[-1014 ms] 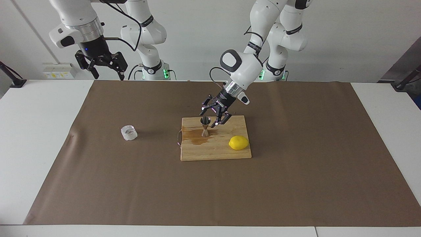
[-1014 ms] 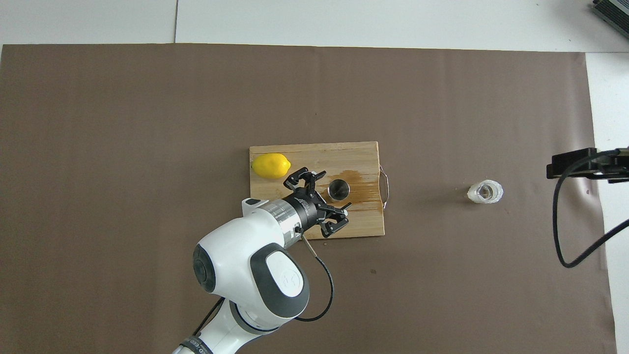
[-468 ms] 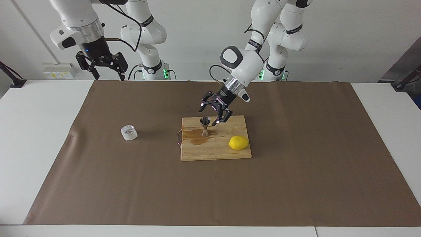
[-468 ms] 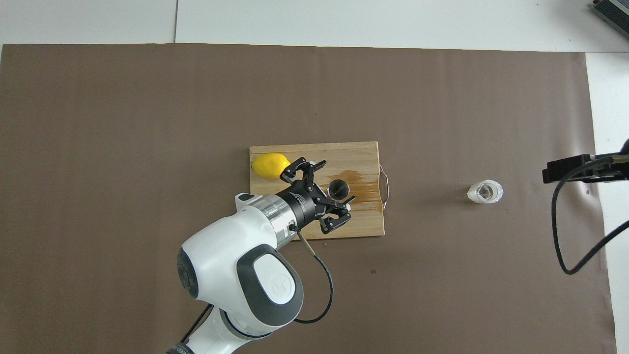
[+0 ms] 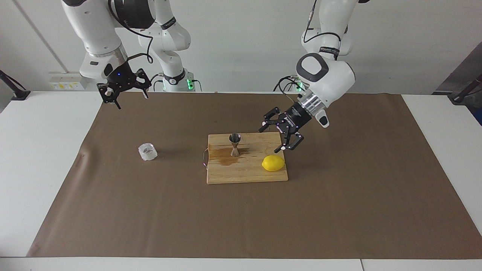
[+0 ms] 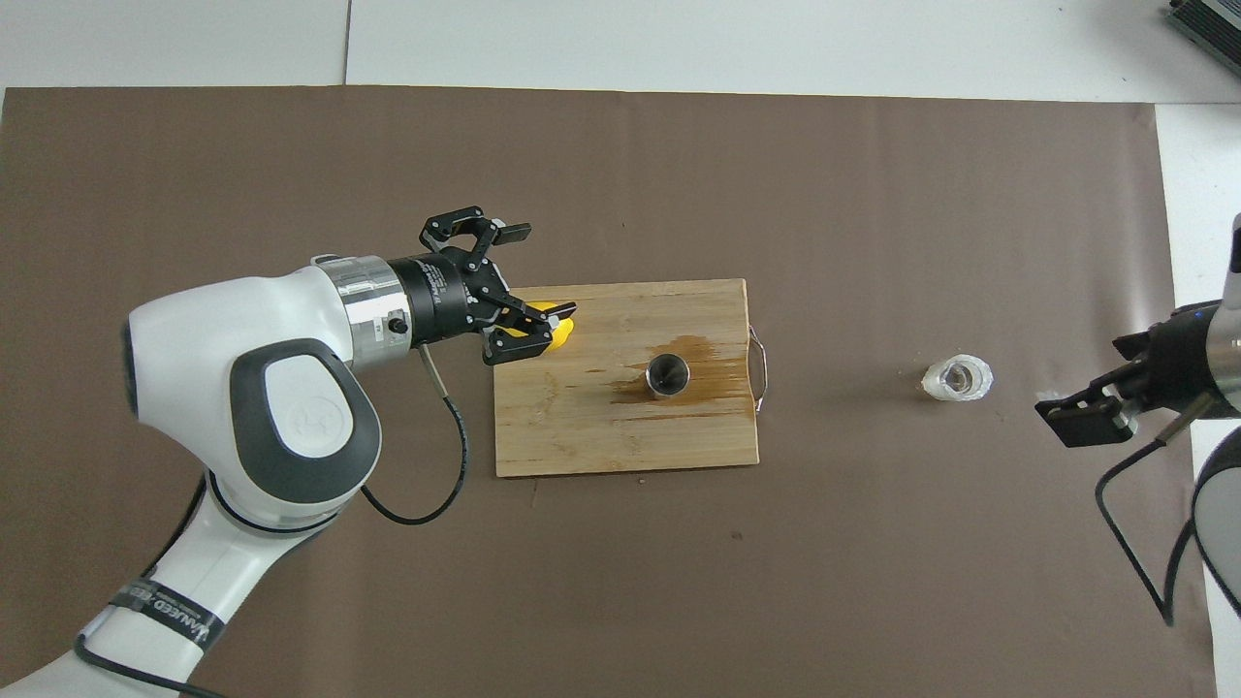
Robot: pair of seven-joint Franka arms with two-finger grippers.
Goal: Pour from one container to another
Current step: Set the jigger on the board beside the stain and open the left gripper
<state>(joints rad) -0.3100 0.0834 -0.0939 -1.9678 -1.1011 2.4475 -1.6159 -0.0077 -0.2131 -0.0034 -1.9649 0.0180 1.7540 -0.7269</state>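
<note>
Pulling away from the jigger [image 5: 235, 144], the left gripper [image 5: 280, 131] is now hanging over the board's corner toward the left arm's end, above the lemon [image 5: 273, 163], jaws spread wide and holding nothing. Going across the facing view from the right arm's end: the right gripper [image 5: 123, 89] is dropping lower over the paper's edge, open and empty; the glass cup [image 5: 147, 151] is sitting alone on the brown paper [image 5: 339, 203], well apart from the cutting board [image 5: 246, 175]; the jigger is standing upright on that board in a brown spill. Judging by looks, the cup is light, rigid, breakable and slick — a grip across its faceted sides, below the rim, seems safest
</note>
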